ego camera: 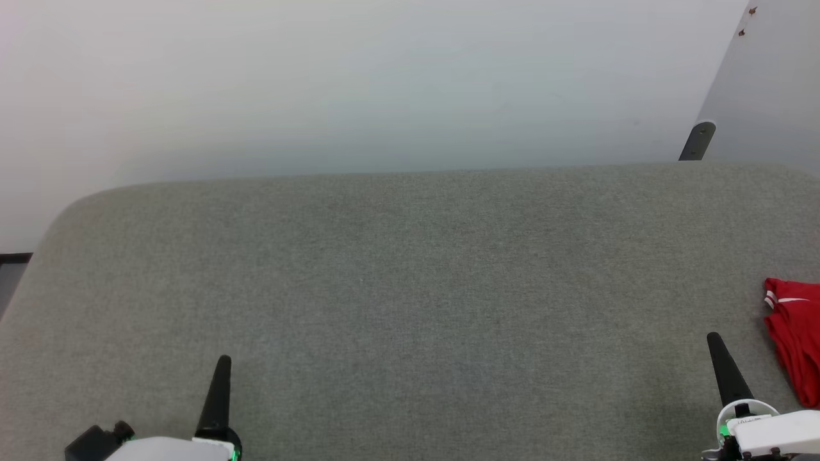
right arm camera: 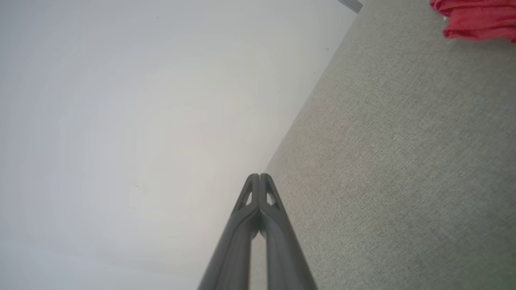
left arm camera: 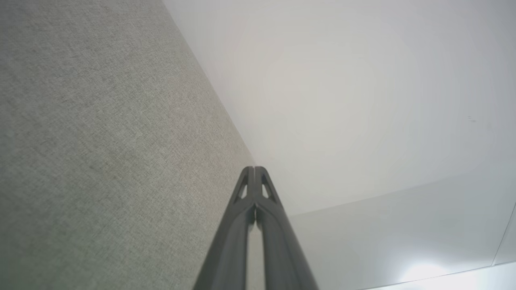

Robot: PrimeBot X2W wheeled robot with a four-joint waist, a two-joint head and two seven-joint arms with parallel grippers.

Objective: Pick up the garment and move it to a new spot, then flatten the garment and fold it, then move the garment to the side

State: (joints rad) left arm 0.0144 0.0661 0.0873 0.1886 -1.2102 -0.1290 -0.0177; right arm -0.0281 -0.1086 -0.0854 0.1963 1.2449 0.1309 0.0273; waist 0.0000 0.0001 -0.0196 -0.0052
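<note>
The red garment (ego camera: 794,339) lies bunched on the grey bench (ego camera: 410,288) at 3 o'clock in the head view. The right tool (ego camera: 713,338) sits near it at 5 o'clock, fingers pressed together, holding nothing. The left tool (ego camera: 222,360), at 7 o'clock, is pressed together too.

Most likely a bare lab or test room, judged from plain, work-like fittings. Built around a wide worktable (ego camera: 410,288) covered in grey woven cloth, with rounded corners. Beyond it, a smooth pale surface (ego camera: 384,77), wall or floor not told apart. At the upper right, a light grey panel (ego camera: 781,83) with two small screws (ego camera: 751,11) and a dark bracket (ego camera: 698,141) at its foot.
</note>
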